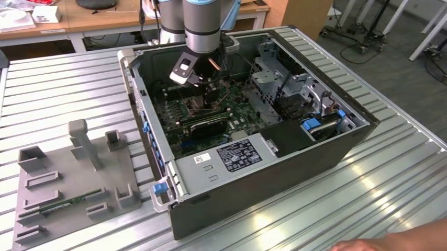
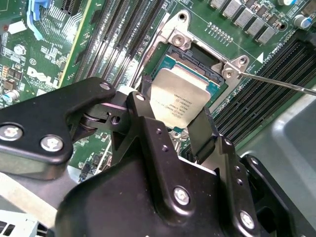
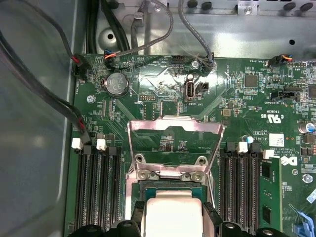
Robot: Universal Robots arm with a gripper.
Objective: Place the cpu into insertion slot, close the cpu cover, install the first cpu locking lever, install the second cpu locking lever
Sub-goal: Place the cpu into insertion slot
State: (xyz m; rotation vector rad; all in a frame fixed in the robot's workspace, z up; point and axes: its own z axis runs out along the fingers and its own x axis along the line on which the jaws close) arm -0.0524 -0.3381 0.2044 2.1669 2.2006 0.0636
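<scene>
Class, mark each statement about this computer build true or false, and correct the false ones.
1. The gripper grips the cpu by two opposite edges. True.
2. The cover is shut over the slot. False: it is swung open, away from the slot.
3. Memory slots run on both sides of the slot. True.
4. The gripper hangs over the grey fixture. False: it is inside the open case, over the green board. The fixture lies beside the case.
</scene>
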